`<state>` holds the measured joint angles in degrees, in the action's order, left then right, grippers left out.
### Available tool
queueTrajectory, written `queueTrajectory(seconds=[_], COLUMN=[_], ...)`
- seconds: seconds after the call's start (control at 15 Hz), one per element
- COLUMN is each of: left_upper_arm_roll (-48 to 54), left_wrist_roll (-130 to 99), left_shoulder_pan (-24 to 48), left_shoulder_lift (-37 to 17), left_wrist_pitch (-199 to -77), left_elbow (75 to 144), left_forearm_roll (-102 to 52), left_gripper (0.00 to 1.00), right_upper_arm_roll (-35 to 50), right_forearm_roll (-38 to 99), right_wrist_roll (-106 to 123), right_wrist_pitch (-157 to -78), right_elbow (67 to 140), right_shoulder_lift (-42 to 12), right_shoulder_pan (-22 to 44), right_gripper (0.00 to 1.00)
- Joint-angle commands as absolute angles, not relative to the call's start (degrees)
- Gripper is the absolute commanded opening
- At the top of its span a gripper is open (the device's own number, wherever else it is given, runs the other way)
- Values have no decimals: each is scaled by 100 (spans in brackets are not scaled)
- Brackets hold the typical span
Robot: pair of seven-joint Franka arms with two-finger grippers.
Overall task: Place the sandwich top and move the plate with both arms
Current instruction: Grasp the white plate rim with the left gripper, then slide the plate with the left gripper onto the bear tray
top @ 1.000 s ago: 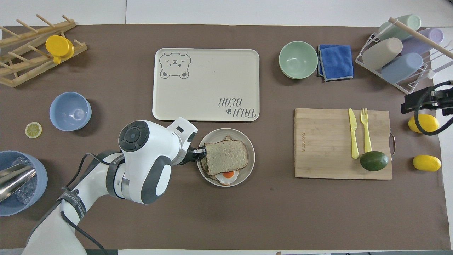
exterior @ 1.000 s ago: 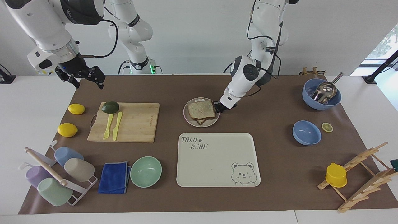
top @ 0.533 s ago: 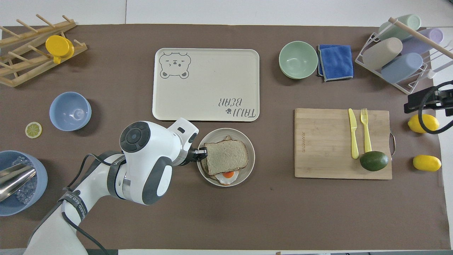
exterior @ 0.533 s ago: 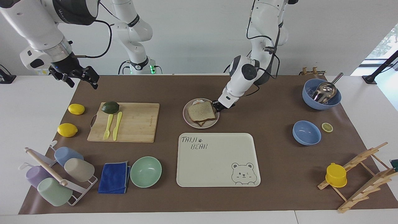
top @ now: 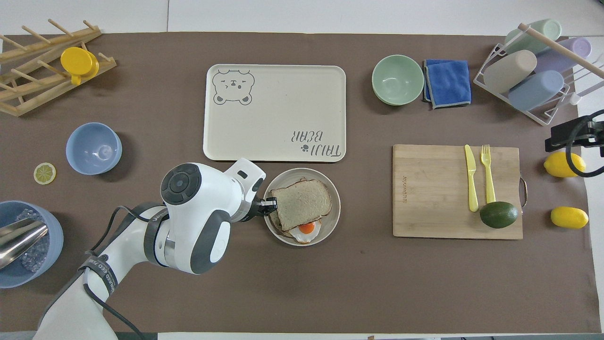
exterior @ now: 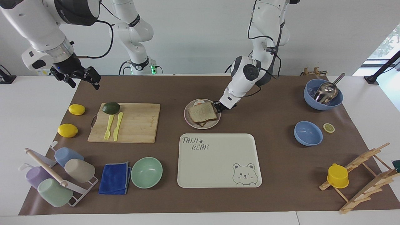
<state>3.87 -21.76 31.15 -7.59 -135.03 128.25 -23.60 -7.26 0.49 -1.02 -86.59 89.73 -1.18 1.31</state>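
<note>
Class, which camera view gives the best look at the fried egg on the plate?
The overhead view: the fried egg shows its orange yolk and white, peeking from under the sandwich top on the plate. The facing view shows only a pale sliver of the egg by the slice's edge.

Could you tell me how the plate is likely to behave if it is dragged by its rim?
The plate looks rigid, so it should probably slide flat. The sandwich top sits loosely, off-centre on the egg, and may shift. The left gripper holds one edge only, so the plate might pivot.

Egg slice (top: 304, 229) mostly under sandwich top (top: 302, 204)
</note>
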Motion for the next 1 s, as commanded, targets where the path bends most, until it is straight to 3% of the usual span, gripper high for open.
queueTrajectory(seconds=[0.0, 0.67, 0.93], left_upper_arm_roll=[334, 308, 290], left_wrist_roll=[-1917, -1714, -1618], left_shoulder_pan=[2989, 2593, 2268], left_shoulder_lift=[-642, -598, -808], left_wrist_pitch=[-13474, -12481, -12139], left_elbow=[12868, 12068, 11410], left_forearm_roll=[-2435, -2610, -2733], left_gripper=[0, 0, 0], right_upper_arm_roll=[-712, -712, -712], right_forearm_roll=[167, 167, 167], right_wrist_roll=[-167, -167, -167], right_wrist_pitch=[-8648, -8648, -8648], right_elbow=[9070, 9079, 9070], right_shoulder_lift=[-18, -17, -18], right_shoulder_pan=[105, 105, 105], right_gripper=[100, 100, 100])
